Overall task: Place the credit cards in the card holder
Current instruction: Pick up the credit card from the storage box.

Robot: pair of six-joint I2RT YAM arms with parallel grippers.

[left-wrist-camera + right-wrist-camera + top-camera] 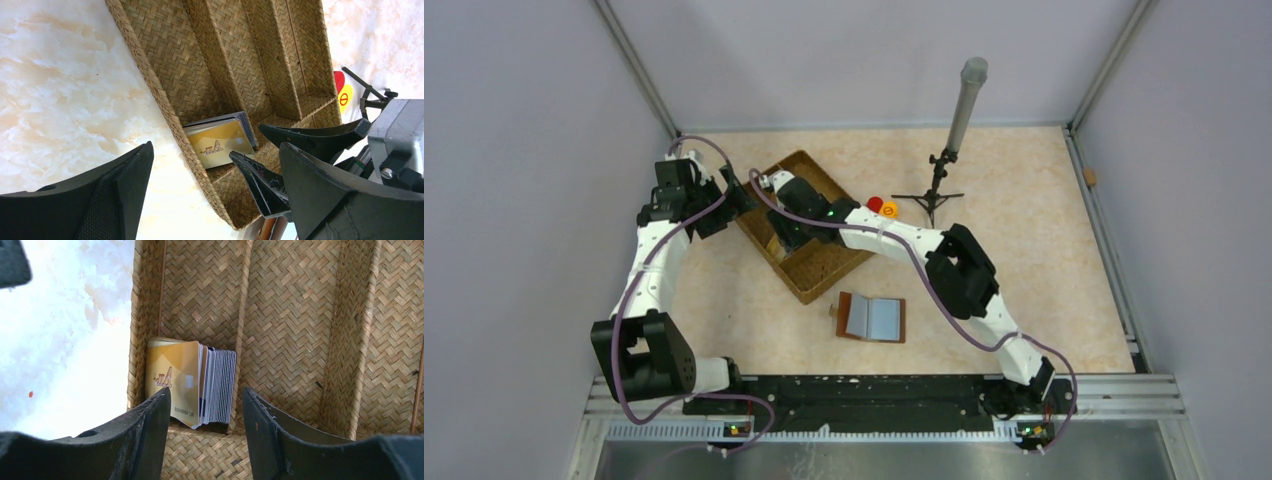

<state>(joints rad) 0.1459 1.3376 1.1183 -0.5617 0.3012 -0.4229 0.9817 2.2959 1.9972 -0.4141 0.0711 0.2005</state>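
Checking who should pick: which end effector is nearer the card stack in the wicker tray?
Right. The right end effector is down inside the tray, its open fingers right at the card stack. The left end effector sits open outside the tray's rim, farther off.

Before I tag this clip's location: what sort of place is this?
Likely a lab test booth: plain grey walls box in a marbled table, robot arms bolted to its near rail.
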